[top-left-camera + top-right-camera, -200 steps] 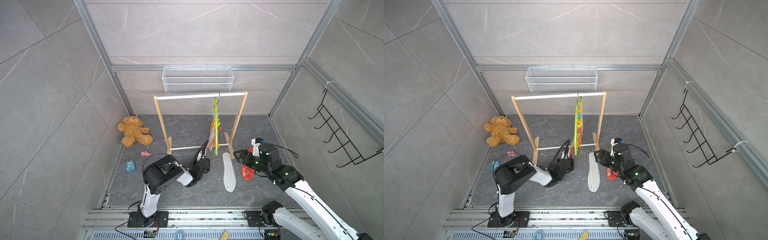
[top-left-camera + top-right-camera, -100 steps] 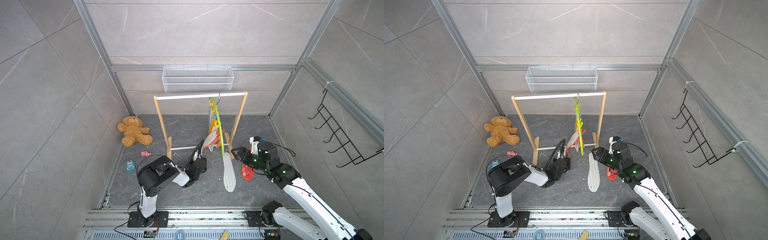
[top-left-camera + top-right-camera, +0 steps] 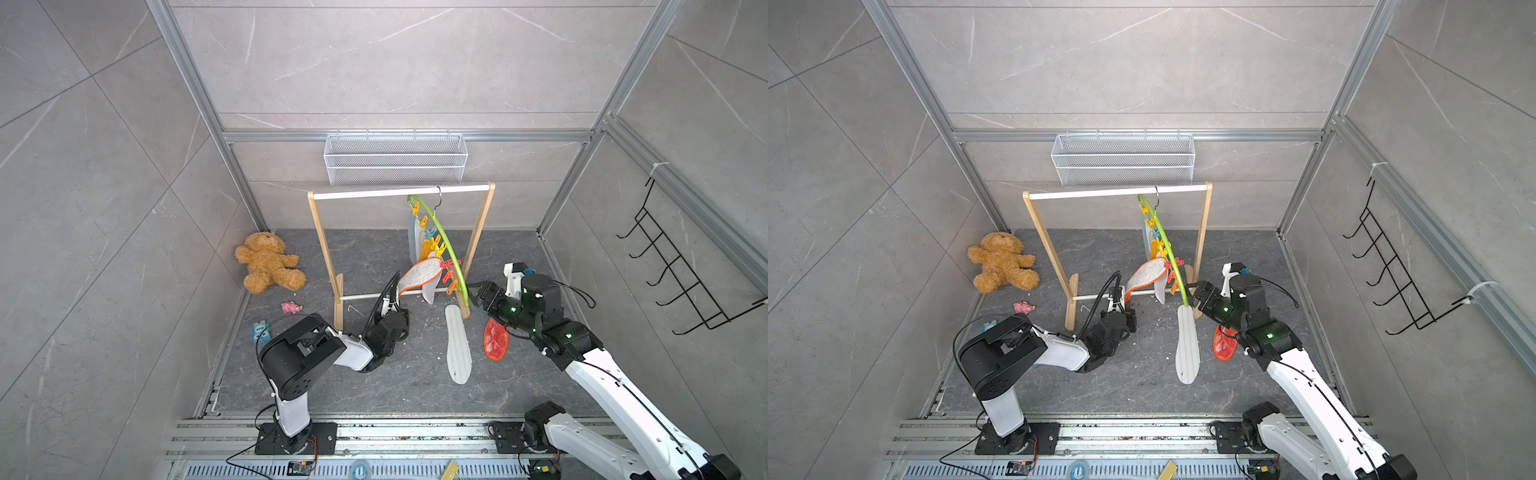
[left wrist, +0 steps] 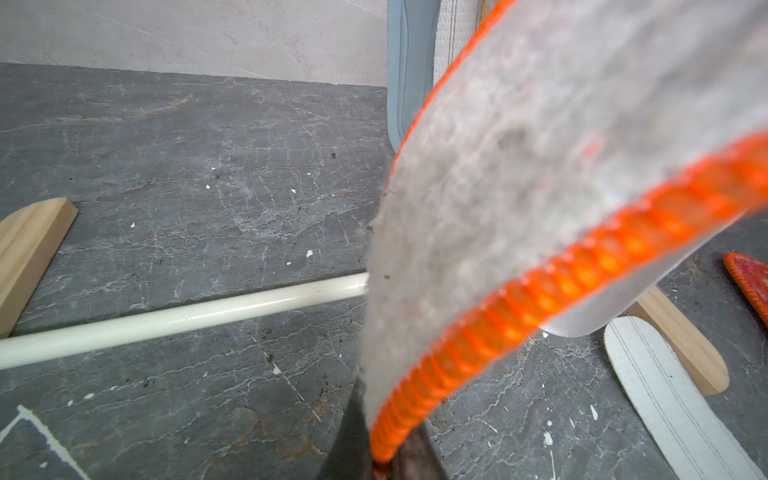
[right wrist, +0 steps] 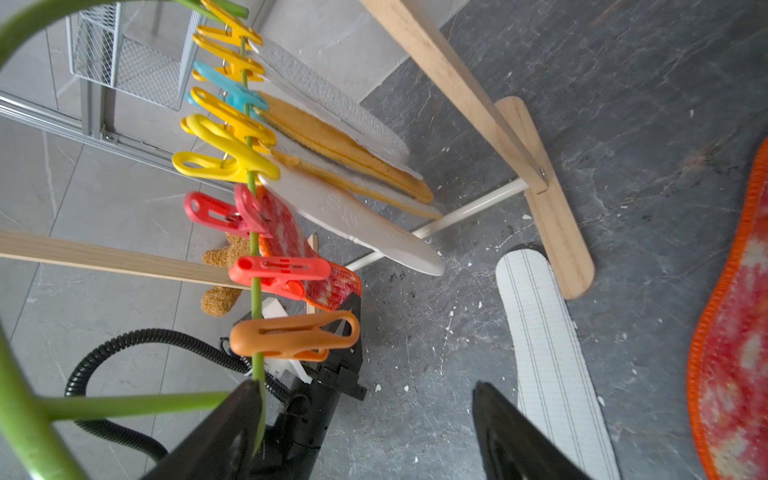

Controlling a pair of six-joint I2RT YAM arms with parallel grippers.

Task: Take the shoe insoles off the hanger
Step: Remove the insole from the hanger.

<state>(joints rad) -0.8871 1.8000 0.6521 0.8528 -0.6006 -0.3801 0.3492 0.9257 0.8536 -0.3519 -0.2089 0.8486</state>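
Note:
The lime-green hanger [image 3: 446, 245] [image 3: 1167, 249] hangs tilted from the rack's white rail, with its lower end swung to the right. My left gripper [image 3: 391, 298] [image 4: 384, 453] is shut on the tip of the grey insole with an orange rim [image 3: 419, 272] [image 4: 540, 166]. This insole is stretched taut and a red clip [image 5: 232, 214] holds its other end. My right gripper [image 3: 473, 291] [image 5: 365, 388] is open at the hanger's lower end, with one finger against the green bar. White [image 5: 353, 216], orange-yellow [image 5: 340, 141] and blue-grey [image 4: 409, 62] insoles stay clipped.
A pale striped insole [image 3: 457, 345] and a red mesh insole [image 3: 495, 338] lie on the floor under my right arm. The wooden rack [image 3: 322, 232] stands mid-floor, with a teddy bear [image 3: 268, 268] and small toys [image 3: 291, 307] to its left. A wire basket [image 3: 395, 160] hangs on the back wall.
The hanger has swung from hanging straight to tilted. My left gripper has drawn the grey insole left. My right gripper has opened wider and closed in on the hanger's lower end.

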